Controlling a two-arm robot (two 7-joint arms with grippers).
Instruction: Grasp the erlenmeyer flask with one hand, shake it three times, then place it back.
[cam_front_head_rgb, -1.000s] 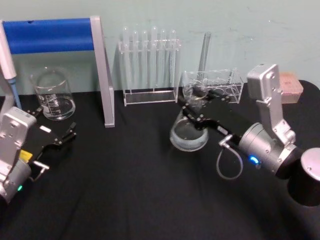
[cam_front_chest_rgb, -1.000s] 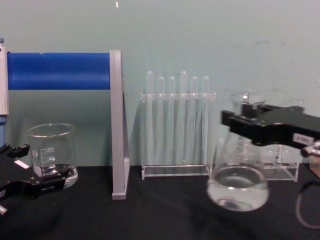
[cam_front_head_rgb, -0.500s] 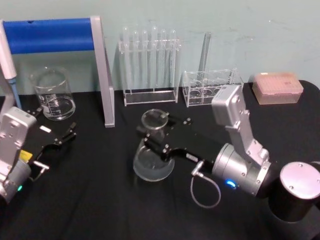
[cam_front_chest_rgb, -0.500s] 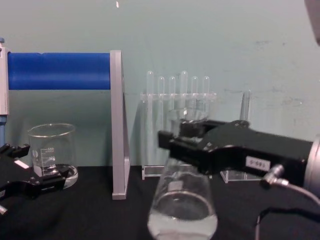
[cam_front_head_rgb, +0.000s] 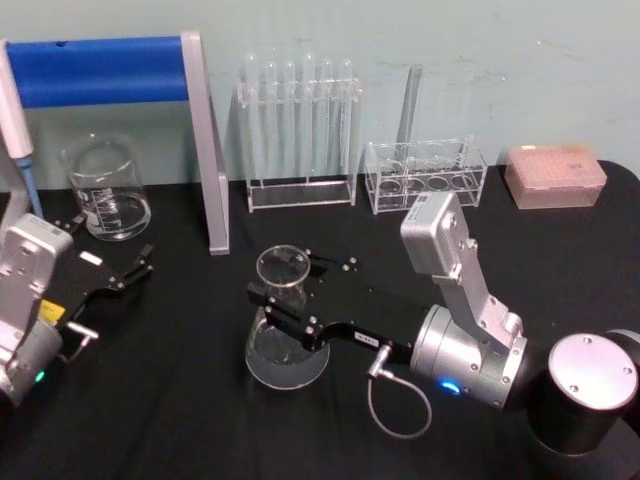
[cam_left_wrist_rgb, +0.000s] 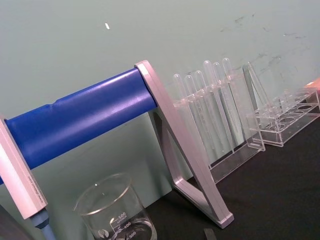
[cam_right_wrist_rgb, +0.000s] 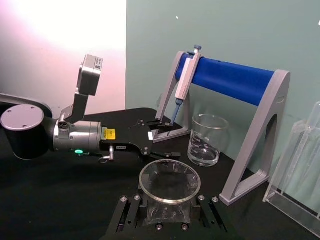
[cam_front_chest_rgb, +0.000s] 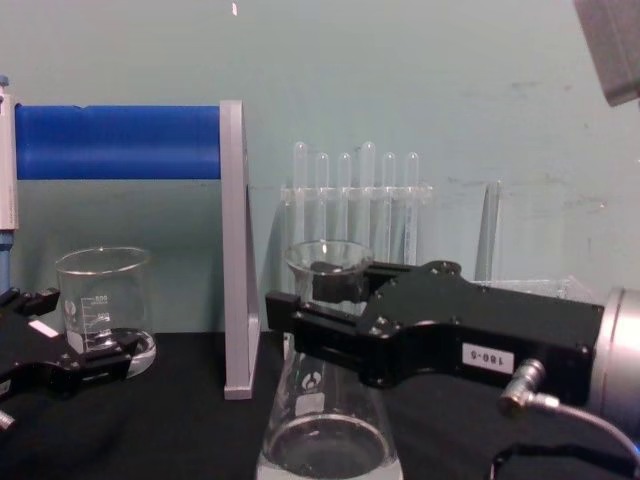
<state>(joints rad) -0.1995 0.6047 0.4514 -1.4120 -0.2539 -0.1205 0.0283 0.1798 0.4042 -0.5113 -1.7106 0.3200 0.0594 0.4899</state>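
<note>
1. We are looking at a laboratory: test tubes (cam_front_head_rgb: 298, 105) in a clear rack (cam_front_head_rgb: 300, 193) and a graduated glass beaker (cam_front_head_rgb: 105, 190) stand on a black tabletop (cam_front_head_rgb: 180, 420).
2. A pipette (cam_right_wrist_rgb: 183, 82) hangs on a blue stand (cam_front_head_rgb: 100, 70), and an erlenmeyer flask (cam_front_head_rgb: 285, 360) holds clear liquid.

Erlenmeyer flask (cam_front_head_rgb: 286, 355): clear glass, glossy and smooth, with a white printed mark.
Right pincer (cam_front_head_rgb: 283, 280): matt black casing; white paper sticker (cam_front_chest_rgb: 484, 357); wrist (cam_front_head_rgb: 465, 355) of satin silver metal.
Left pincer (cam_front_head_rgb: 113, 240): matt black casing.
Bench (cam_front_head_rgb: 200, 420): matt black cloth cover.
Beaker (cam_front_head_rgb: 105, 190), upper left: glossy clear glass, white printed scale.
Stand (cam_front_head_rgb: 205, 150): satin grey metal upright, smooth blue bar.
Test-tube racks (cam_front_head_rgb: 300, 195): clear glossy plastic.
Tip box (cam_front_head_rgb: 555, 175), upper right: pinkish translucent plastic.
Wall (cam_front_head_rgb: 500, 60): matt pale green, faintly scuffed.
</note>
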